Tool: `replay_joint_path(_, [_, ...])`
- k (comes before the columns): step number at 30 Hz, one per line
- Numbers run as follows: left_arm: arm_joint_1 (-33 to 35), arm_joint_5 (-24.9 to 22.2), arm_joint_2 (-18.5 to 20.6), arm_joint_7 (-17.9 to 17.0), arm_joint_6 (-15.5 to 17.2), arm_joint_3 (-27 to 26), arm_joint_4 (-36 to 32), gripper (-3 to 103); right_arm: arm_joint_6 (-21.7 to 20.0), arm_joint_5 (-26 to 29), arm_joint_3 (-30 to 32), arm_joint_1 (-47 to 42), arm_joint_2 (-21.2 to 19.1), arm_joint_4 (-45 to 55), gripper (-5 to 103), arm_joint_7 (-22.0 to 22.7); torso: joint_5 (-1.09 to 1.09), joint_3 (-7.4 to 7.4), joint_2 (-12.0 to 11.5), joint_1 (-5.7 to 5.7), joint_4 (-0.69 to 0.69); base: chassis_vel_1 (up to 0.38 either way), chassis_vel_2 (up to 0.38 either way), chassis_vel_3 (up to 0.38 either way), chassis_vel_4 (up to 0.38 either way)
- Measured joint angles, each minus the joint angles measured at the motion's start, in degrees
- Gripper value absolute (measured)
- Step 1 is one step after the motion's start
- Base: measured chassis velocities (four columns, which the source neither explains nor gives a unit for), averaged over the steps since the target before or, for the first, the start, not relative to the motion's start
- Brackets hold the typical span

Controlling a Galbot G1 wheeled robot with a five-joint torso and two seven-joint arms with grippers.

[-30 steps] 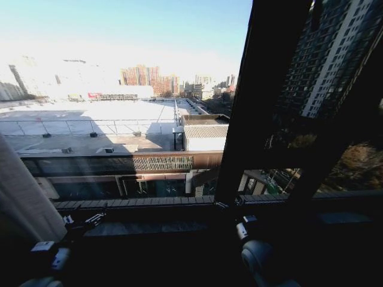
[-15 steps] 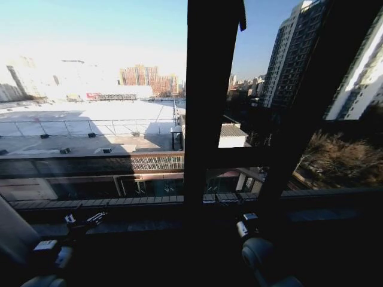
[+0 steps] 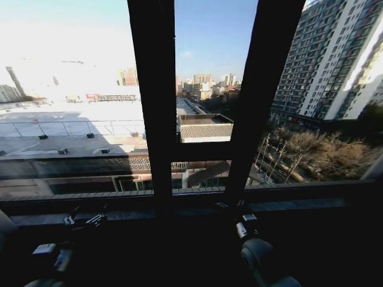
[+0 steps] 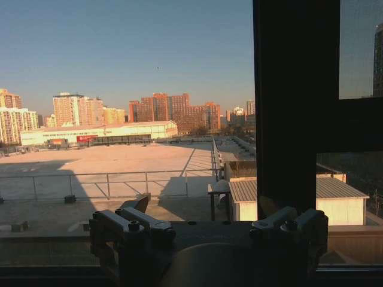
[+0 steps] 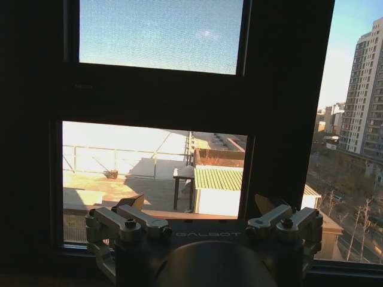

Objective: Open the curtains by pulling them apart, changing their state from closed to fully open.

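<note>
Your left gripper (image 3: 84, 221) sat at lower left and your right gripper (image 3: 242, 224) at lower centre, both spread wide and empty, below the dark vertical window frame bars (image 3: 152, 101).

Both arms dark grey/black, mostly in shadow. Left gripper (image 4: 209, 230): matte grey metal, two angular linkage blocks with a round-head screw on each, rounded dark wrist housing below. Right gripper (image 5: 206, 230): same build, silver-grey links with screws, "GALBOT" lettering embossed on the crossbar. From the head view: light-grey bulbous joint on the right arm (image 3: 258, 254), small pale square block on the left arm (image 3: 45, 250).
</note>
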Motion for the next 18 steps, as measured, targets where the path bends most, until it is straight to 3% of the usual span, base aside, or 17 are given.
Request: replay_joint_path(18, [0.3, 0.1, -0.1, 0.1, -1.2, -0.2, 1.1, 100, 0.1, -0.2, 0.3, -0.3, 0.2, -0.1, 100, 0.4, 0.04, 0.00, 0.0, 0.00, -0.01, -0.028, -0.390, 0.023, 0.383])
